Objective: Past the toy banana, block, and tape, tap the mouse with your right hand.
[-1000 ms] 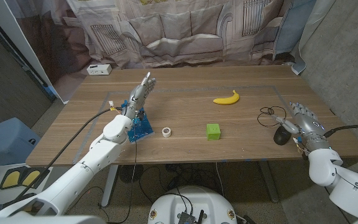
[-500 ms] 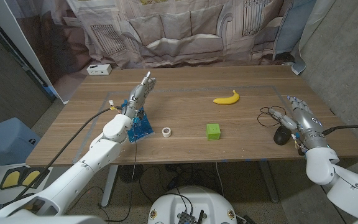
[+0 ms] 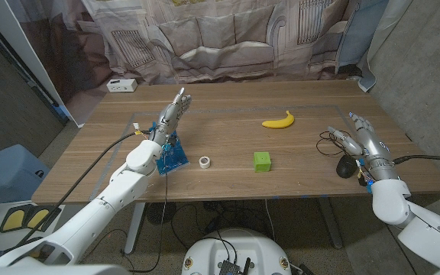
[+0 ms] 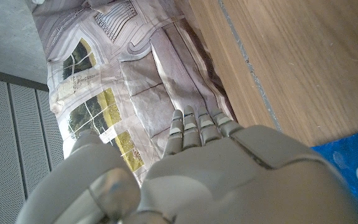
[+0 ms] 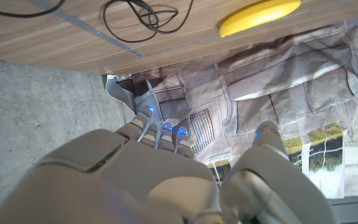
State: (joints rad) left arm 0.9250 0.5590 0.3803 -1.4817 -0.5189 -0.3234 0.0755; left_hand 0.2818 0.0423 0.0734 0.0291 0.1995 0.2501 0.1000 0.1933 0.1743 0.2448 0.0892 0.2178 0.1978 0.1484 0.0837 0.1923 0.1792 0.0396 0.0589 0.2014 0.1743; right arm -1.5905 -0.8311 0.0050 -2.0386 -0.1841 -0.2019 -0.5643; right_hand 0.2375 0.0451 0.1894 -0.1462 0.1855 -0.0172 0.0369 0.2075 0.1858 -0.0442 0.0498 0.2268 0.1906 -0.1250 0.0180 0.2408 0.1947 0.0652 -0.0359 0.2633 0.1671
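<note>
Head view, left side of the wooden table [image 3: 228, 130]: a small white box [image 3: 120, 85] sits at the far left corner. The left hand [image 3: 173, 114] is raised above the table, fingers straight and close together, reaching toward the far edge; it holds nothing. The left wrist view shows that same hand [image 4: 197, 168] from behind, fingers extended together with nothing between them, a patterned curtain [image 4: 123, 74] beyond. Just beside the left forearm, toward the near edge, lies a blue object [image 3: 173, 156]; its corner also shows in the left wrist view [image 4: 353, 162].

Middle: a small roll of white tape [image 3: 205, 162] lies just right of the blue object. Further right is a green block [image 3: 262, 160], well apart from the tape. The yellow toy banana [image 3: 279, 121] lies beyond the block, toward the far side.

Right side: the black mouse [image 3: 345, 166] rests near the right end of the table, with its thin black cable [image 3: 329, 140] looped on the wood just beyond it. The right hand [image 3: 360, 137] hovers above and slightly beyond the mouse, fingers spread and extended, empty; I cannot tell any contact with the mouse. The right wrist view shows this hand [image 5: 160, 174] with fingers apart and nothing held, the cable loop [image 5: 143, 15] and the banana [image 5: 260, 14] on the table past the fingertips.
</note>
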